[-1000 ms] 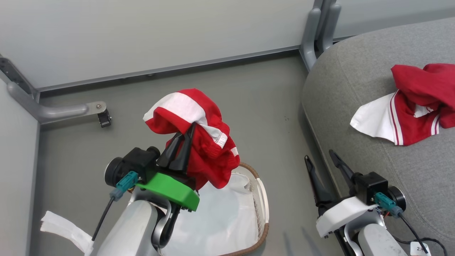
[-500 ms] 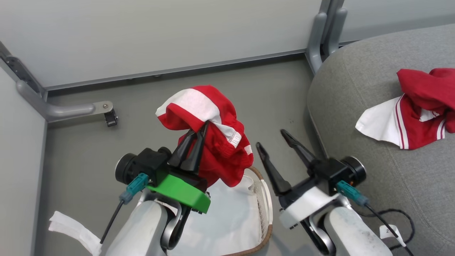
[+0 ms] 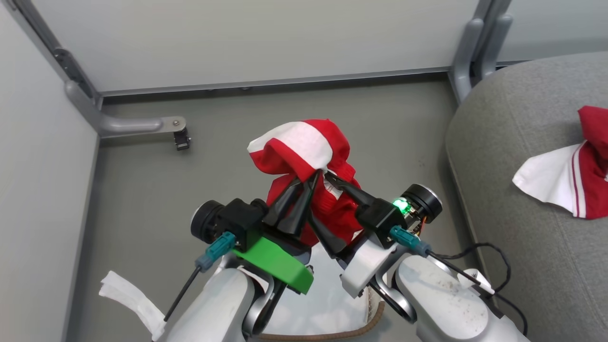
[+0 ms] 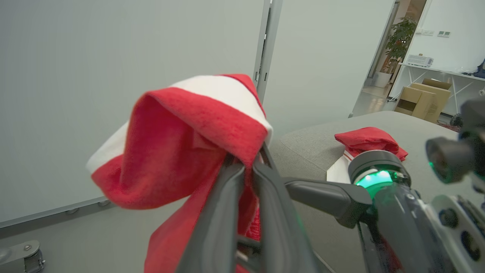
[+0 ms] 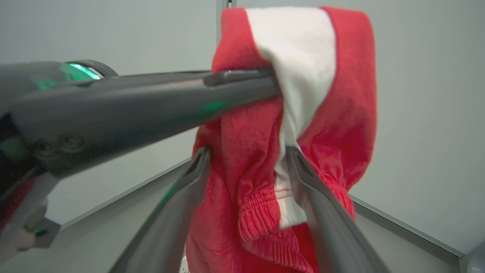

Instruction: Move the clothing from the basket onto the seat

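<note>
Pinching clothing (image 3: 304, 147), left gripper (image 3: 306, 179) clamped, right gripper (image 5: 248, 151) spread astride it

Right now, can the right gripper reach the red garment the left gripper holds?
Probably yes: the right gripper, jaws open, straddles the garment near where the left gripper pinches it; nothing lies between.

pale grey wall panels (image 3: 261, 42) — dull grey floor (image 3: 142, 190)

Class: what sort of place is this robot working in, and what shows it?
Probably an office or lab corner staged as a home: pale partition panels, a grey sofa seat, and beyond it cardboard boxes and a potted plant.
</note>
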Tool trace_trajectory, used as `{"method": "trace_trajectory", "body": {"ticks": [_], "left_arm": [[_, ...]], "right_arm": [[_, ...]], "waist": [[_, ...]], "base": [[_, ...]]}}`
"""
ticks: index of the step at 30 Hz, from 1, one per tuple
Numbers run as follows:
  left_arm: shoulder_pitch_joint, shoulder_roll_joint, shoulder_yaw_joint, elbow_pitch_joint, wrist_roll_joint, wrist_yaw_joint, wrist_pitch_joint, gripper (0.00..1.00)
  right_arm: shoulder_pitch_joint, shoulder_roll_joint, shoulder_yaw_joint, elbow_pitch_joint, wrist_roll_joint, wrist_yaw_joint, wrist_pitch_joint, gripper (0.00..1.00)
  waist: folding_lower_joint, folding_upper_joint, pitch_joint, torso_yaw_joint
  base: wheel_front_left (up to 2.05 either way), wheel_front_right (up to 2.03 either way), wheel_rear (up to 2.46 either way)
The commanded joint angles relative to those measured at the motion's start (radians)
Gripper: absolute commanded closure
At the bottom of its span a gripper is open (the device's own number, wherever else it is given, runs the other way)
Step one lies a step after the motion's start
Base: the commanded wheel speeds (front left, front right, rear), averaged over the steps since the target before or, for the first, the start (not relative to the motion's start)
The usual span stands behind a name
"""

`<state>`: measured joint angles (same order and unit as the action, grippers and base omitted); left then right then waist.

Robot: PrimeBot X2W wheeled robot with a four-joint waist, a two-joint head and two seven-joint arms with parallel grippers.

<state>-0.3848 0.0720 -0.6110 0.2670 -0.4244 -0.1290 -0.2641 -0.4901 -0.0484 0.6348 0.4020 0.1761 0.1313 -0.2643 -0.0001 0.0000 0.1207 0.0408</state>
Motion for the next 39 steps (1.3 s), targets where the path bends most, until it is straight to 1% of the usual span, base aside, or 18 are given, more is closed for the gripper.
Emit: {"method": "trace_trajectory", "body": {"ticks": [1, 6, 11, 12, 13, 14, 20, 24, 26, 27, 31, 39], "left_arm": [[-0.021, -0.007, -0.006, 0.002, -0.005, -0.002, 0.000, 1.00], [-0.024, -0.013, -0.046, -0.001, -0.026, -0.002, 0.000, 1.00], [-0.035, -0.016, -0.089, -0.008, -0.045, -0.002, 0.000, 1.00], [-0.036, -0.017, -0.094, -0.010, -0.050, -0.002, 0.000, 1.00], [-0.039, -0.017, -0.099, -0.009, -0.058, -0.002, 0.000, 1.00], [-0.042, -0.018, -0.103, -0.010, -0.062, -0.002, 0.000, 1.00], [-0.042, -0.020, -0.086, -0.007, -0.058, -0.002, 0.000, 1.00], [-0.032, -0.019, -0.057, -0.002, -0.035, -0.002, 0.000, 1.00], [-0.023, -0.017, -0.040, 0.001, -0.022, -0.002, -0.001, 0.42], [-0.017, -0.017, -0.031, 0.004, -0.016, -0.002, -0.001, 0.00], [-0.006, -0.010, -0.007, 0.015, 0.012, -0.002, 0.000, 0.00], [0.000, -0.001, 0.017, 0.027, 0.043, -0.002, 0.000, 0.00]], "right_arm": [[-0.015, -0.005, -0.002, 0.009, 0.000, -0.001, 0.000, 0.00], [-0.025, -0.005, -0.017, 0.036, -0.011, -0.001, 0.000, 0.00], [-0.033, -0.005, -0.018, 0.052, 0.006, -0.001, 0.000, 0.00], [-0.034, -0.005, -0.019, 0.058, 0.013, -0.001, 0.000, 0.20], [-0.036, -0.005, -0.018, 0.063, 0.023, -0.001, 0.000, 0.74], [-0.035, -0.004, -0.020, 0.068, 0.033, -0.001, 0.000, 1.00], [-0.025, -0.005, -0.051, 0.085, 0.064, -0.001, 0.000, 1.00], [-0.005, -0.006, -0.099, 0.065, 0.070, -0.001, 0.000, 1.00], [0.003, -0.006, -0.126, 0.049, 0.069, -0.001, 0.000, 1.00], [0.011, -0.006, -0.143, 0.040, 0.069, -0.001, 0.000, 1.00], [0.034, -0.006, -0.195, 0.011, 0.063, -0.001, 0.000, 1.00], [0.069, -0.004, -0.279, -0.025, 0.049, -0.001, 0.000, 1.00]], "waist": [[0.0001, 0.0000, 0.003, 0.025], [0.0001, 0.0000, 0.004, 0.051], [0.0001, 0.0000, 0.007, 0.078], [0.0001, 0.0000, 0.008, 0.083], [0.0001, 0.0000, 0.010, 0.089], [0.0001, 0.0000, 0.010, 0.093], [0.0001, 0.0000, 0.022, 0.106], [0.0001, 0.0000, 0.031, 0.088], [0.0001, 0.0000, 0.033, 0.066], [0.0001, 0.0000, 0.034, 0.052], [0.0001, 0.0000, 0.040, -0.018], [0.0001, 0.0000, 0.069, -0.194]], "base": [[0.00, 0.00, 0.00], [0.00, 0.00, 0.00], [0.00, 0.00, 0.00], [0.00, 0.00, 0.00], [0.00, 0.00, 0.00], [0.00, 0.00, 0.00], [0.00, 0.00, 0.00], [0.00, 0.00, 0.00], [0.00, 0.00, 0.00], [0.00, 0.00, 0.00], [0.00, 0.00, 0.00], [0.00, 0.00, 0.00]]}}
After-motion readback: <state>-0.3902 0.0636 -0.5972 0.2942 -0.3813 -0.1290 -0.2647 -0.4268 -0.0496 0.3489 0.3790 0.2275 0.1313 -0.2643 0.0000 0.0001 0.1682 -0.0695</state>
